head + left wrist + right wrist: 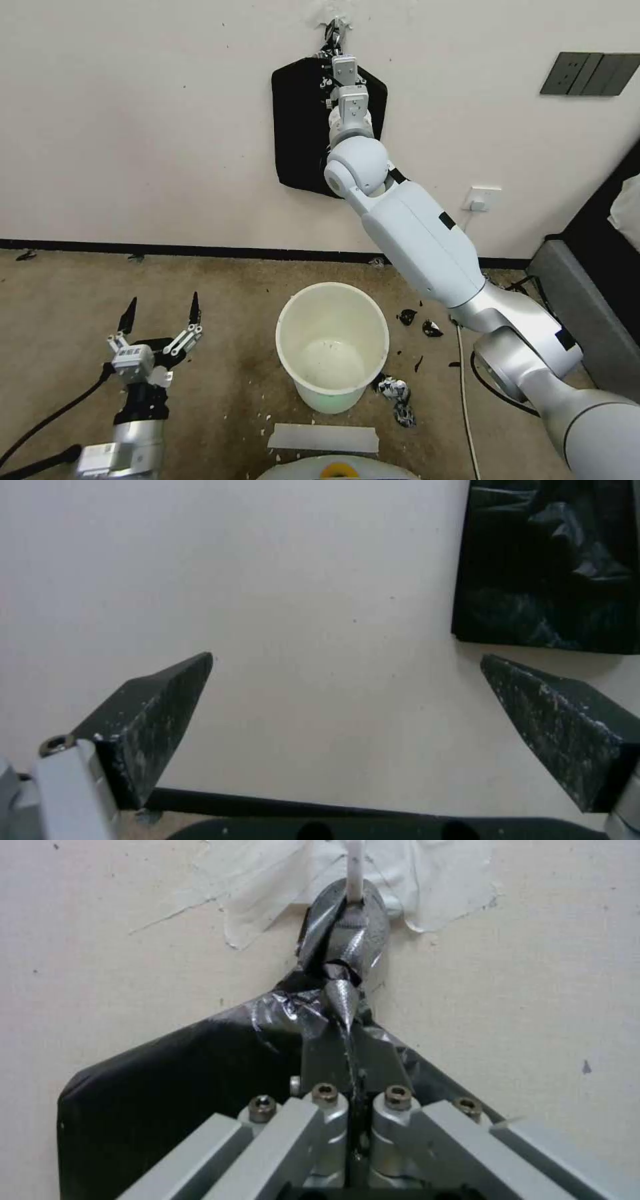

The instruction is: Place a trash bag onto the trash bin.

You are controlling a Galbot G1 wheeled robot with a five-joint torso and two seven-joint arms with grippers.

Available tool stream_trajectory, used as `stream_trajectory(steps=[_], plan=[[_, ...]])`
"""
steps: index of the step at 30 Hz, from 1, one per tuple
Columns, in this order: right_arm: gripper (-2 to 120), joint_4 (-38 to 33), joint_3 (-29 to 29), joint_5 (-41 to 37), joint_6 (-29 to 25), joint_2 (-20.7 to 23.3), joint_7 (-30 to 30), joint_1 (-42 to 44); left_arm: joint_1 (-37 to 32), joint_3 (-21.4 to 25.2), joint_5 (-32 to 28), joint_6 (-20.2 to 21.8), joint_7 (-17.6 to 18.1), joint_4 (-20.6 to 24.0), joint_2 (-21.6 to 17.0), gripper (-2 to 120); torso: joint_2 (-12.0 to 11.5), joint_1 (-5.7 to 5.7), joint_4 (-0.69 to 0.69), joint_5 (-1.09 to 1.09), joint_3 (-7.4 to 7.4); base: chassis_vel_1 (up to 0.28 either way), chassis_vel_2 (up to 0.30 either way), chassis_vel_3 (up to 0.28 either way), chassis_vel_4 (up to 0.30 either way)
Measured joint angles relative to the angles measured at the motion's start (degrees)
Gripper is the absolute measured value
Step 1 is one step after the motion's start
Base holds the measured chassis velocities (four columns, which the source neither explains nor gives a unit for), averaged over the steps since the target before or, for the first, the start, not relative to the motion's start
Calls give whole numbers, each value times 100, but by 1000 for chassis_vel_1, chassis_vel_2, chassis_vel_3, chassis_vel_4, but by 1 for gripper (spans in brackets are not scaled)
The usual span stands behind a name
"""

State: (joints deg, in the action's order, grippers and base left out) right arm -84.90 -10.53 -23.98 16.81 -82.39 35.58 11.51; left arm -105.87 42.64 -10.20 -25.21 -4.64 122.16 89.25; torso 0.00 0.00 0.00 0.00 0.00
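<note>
Pinching black bundle (200,1075) neck | right end effector (343,1005) | wall-hung

In the head view the right gripper (335,41) has its fingertips hidden against the black bundle (300,127). From the right wrist, the gripper (343,1005) looks pressed together on dark film, perhaps one layer; the bundle (167,1080) below the tips runs off the picture's edge.

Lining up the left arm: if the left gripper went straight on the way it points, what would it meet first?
Most likely the bare wall. The open left gripper aims at it, beside the hanging black bundle, with nothing between as far as the wrist view shows.
</note>
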Motion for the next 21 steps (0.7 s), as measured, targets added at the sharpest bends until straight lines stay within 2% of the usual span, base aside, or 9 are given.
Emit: stream_trajectory(steps=[21], plan=[[0, -937, -45, -284, 242, 388, 93, 675, -6, -13, 49, -22, 3, 1, 38, 100, 0, 0, 0, 0, 0, 0, 0, 0, 0]])
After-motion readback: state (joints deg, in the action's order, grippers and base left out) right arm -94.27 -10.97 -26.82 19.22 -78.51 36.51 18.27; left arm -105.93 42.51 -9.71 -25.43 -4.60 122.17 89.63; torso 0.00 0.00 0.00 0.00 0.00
